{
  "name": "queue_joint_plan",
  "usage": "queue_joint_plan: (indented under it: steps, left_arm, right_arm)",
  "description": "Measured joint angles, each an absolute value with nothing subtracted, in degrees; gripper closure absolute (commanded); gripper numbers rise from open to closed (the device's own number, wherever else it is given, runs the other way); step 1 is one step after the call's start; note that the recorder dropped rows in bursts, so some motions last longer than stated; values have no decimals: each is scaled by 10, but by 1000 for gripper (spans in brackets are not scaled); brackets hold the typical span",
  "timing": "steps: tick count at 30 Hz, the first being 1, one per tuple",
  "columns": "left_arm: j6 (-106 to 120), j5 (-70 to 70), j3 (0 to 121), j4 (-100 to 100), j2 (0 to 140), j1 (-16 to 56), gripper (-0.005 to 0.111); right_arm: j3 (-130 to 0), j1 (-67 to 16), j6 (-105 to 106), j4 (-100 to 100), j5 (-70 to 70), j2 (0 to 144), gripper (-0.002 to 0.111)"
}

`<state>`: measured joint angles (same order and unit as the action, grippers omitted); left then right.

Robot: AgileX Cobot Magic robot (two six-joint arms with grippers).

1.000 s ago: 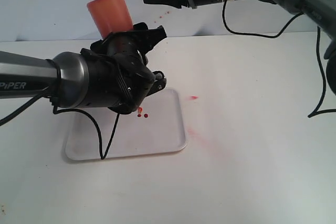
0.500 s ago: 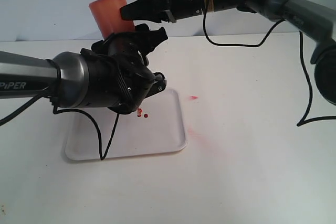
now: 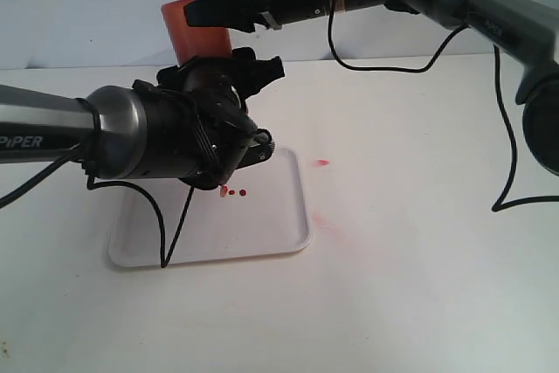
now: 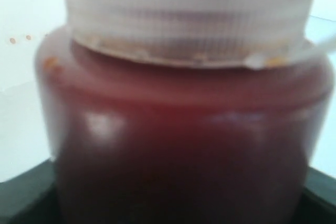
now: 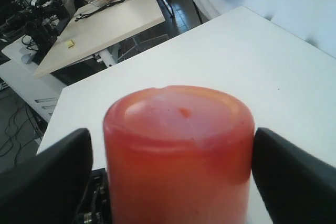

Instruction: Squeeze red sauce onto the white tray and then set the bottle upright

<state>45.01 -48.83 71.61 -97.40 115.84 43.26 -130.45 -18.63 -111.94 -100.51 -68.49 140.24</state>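
Left gripper [image 3: 218, 72] (arm [image 3: 44, 120] marked "PiPER") clamps the upturned bottle [image 3: 196, 41]; right gripper [image 5: 173, 174] has its fingers apart, astride the bottle's base.

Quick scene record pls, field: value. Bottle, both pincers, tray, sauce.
bottle: upside down, base up, dark sauce inside
left pincer: shut on the bottle, holding it above the tray
right pincer: open, fingers flank the bottle's base; a gap shows on one side
white tray: flat on the table, under the left pincer
red sauce: a few small drops on the tray
task state: sauce on tray; bottle not yet upright
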Motion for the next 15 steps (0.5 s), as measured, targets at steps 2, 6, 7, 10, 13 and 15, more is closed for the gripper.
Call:
queue_joint_plan:
  steps: [2,6,7,10,13,15]
  left_arm:
    - [470,-489,716,-974,1158,433,107]
    - [485,-489,716,-973,1158,433,107]
    - [486,-489,716,-973,1158,433,107]
    - [487,-489,716,-972,1158,433,107]
    - [487,-489,716,-972,1158,433,107]
    - [484,-489,716,-972,1158,433,107]
  right_arm:
    - [-1305,-187,-1119,-1005,-685,1402,43]
    - [-1304,-188,-1120,-1006,-684,1402,76]
    - [-1304,-188,-1120,-1006,-684,1402,79]
    - [-1304,-188,-1120,-1006,-684,1402,79]
    - [-1304,-188,-1120,-1006,-684,1402,79]
    - [-1304,-188,-1120,-1006,-684,1402,79]
